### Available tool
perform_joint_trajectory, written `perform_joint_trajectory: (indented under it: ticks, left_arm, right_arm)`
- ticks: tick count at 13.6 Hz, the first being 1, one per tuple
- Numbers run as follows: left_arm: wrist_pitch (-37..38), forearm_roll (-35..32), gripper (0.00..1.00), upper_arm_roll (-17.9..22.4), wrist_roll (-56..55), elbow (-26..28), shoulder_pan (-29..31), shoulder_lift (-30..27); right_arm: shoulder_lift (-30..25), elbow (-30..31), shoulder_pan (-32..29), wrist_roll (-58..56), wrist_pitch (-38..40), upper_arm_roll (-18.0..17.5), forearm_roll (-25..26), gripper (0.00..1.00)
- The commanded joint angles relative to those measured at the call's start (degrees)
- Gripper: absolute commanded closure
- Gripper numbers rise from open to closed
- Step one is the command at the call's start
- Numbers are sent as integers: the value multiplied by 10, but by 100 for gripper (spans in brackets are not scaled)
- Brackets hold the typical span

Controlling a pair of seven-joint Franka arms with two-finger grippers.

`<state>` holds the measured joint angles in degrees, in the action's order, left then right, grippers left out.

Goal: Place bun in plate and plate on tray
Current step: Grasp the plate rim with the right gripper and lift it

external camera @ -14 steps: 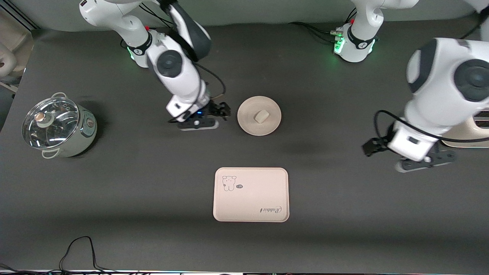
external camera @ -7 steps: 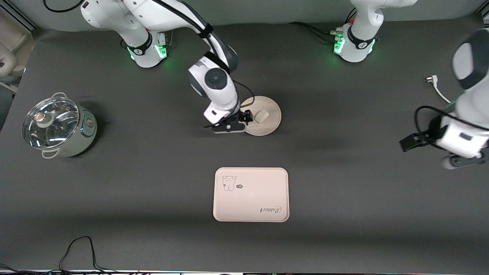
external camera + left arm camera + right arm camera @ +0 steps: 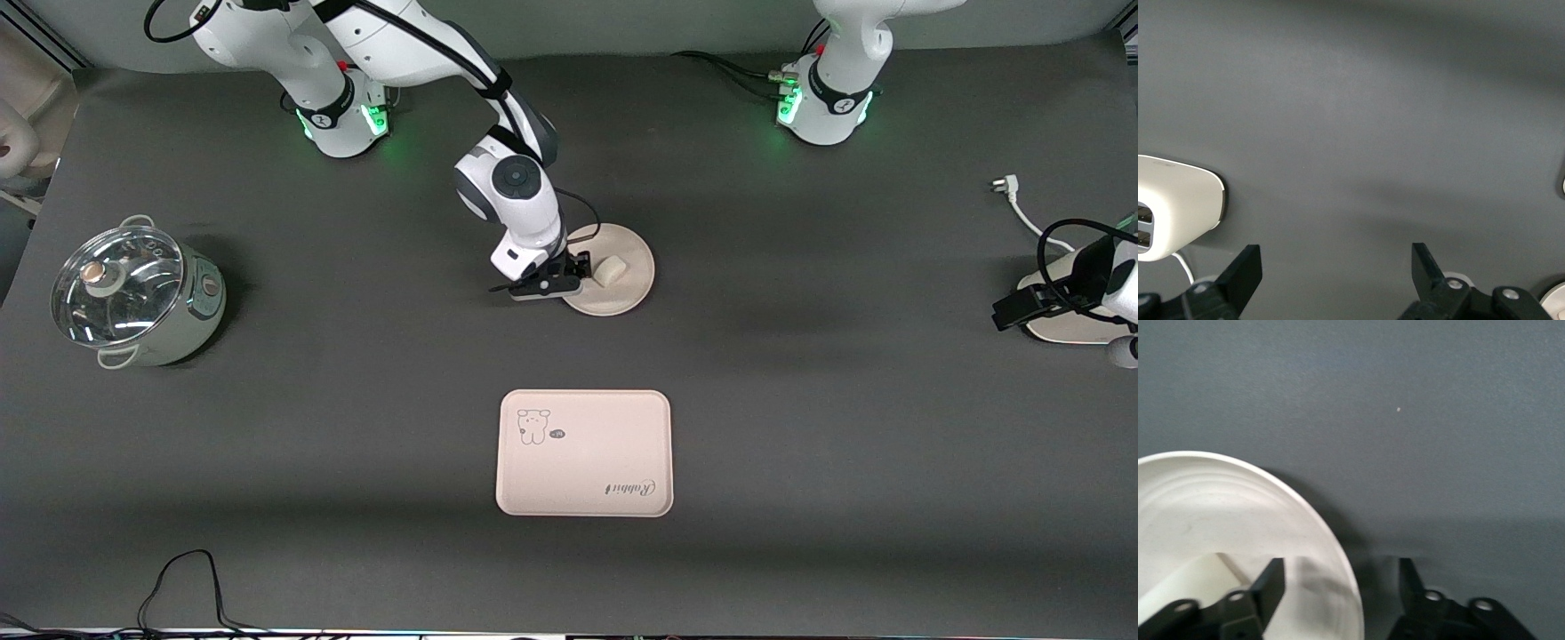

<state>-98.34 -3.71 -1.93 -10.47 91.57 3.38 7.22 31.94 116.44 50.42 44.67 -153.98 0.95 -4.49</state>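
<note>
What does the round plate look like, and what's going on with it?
The plate is round, plain cream and shallow, with a raised rim and faint rings inside; it looks like matte ceramic or plastic. It sits flat on the dark table, farther from the front camera than the tray. The bun lies in it. The right hand is open at its rim, one finger inside and one outside.

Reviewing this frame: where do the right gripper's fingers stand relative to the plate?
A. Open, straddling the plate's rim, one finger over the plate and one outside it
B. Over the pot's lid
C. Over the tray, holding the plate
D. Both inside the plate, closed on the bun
A. In the right wrist view the right gripper is open, with the plate rim running between its fingers; the bun lies loose on the plate.
</note>
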Motion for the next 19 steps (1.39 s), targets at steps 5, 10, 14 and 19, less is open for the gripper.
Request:
perform_joint_trajectory:
  ticks: [5,10,14,19]
  left_arm:
    - [47,-23,0,5,6,-11,7,-19]
    - [66,-18,0,21,5,-46,0,-14]
    - [63,-2,0,20,5,-46,1,-12]
    - [58,33,0,20,5,-32,-2,-5]
  right_arm:
    - [-7,5,10,16,-8,4,9,100]
    - [-29,-31,-1,15,21,6,0,100]
    - [-33,-182,-36,13,185,6,-28,100]
    - [-20,-315,-81,9,222,5,-55,100]
